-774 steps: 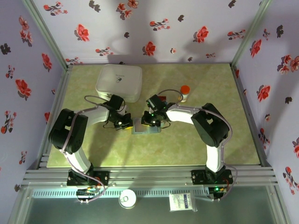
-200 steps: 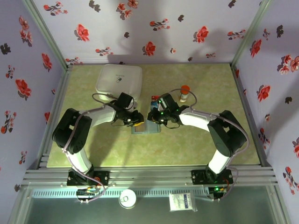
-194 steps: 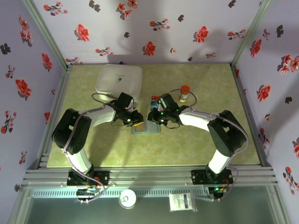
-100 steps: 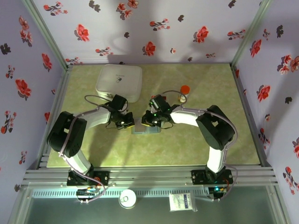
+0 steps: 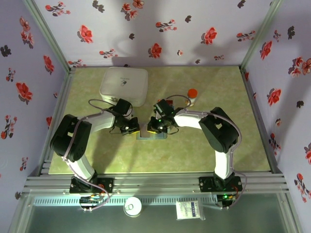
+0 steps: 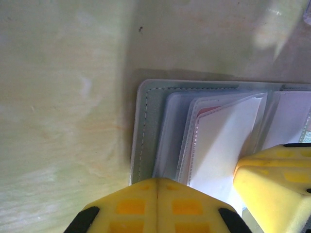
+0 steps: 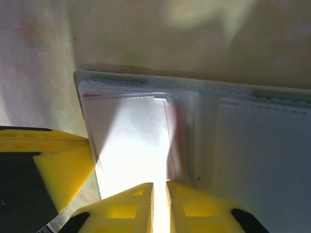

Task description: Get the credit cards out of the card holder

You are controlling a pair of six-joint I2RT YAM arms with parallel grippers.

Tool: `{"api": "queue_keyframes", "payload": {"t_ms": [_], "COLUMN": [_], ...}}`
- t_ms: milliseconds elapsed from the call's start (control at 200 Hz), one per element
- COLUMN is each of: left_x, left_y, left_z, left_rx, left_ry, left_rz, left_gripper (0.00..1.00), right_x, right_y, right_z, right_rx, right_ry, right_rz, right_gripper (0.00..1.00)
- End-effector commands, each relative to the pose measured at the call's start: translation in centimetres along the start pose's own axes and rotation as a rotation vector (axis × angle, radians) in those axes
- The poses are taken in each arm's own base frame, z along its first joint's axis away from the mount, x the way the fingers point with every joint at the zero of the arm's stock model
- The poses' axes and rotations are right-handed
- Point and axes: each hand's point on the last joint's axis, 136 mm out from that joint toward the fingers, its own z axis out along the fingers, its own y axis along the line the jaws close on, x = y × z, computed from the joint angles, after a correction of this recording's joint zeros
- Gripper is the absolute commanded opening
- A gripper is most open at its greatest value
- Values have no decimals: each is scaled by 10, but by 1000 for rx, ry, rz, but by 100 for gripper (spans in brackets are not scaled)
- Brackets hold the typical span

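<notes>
card holder (image 6: 144, 145) lies open and flat mid-table, right between both claws; grey fabric, stitched rim, rounded corners, glossy clear sleeves inside; a red card (image 6: 216, 108) edge peeks out of one sleeve; left gripper (image 6: 158, 206) has its blocky yellow fingers pressed together at the holder's edge; right gripper (image 7: 159, 204) shows a thin slit between its fingers over the sleeves, can't tell if it's pinching anything; table (image 5: 209, 155) is smooth mottled yellow-green; rounded white box (image 5: 124, 86) at the back; pale walls (image 5: 160, 29) with red flowers
</notes>
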Motion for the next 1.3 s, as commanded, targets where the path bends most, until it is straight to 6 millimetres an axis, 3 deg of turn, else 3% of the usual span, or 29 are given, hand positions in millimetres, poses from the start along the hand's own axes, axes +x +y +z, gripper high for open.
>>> {"api": "queue_keyframes", "payload": {"t_ms": [0,395,575,820,1075,1295], "left_x": [7,1,-7,-12,-6,-2], "left_y": [20,14,0,-35,-58,-43], "left_z": [4,-3,-18,-41,-19,-1], "left_rx": [-54,-54,-26,100,142,77], "left_ry": [29,30,-13,-37,9,23], "left_rz": [-5,8,22,32,36,7], "left_gripper": [0,0,0,21,32,39], "right_x": [-2,0,-1,1,2,2], "right_y": [-10,-28,-27,-39,-40,-46], "right_z": [-8,-5,-4,0,4,6], "right_rx": [56,17,-43,-74,-99,-107], "right_ry": [-19,-12,-26,-33,-23,-14], "right_rz": [-9,38,65,109,133,158], "right_gripper": [16,15,14,13,13,13]}}
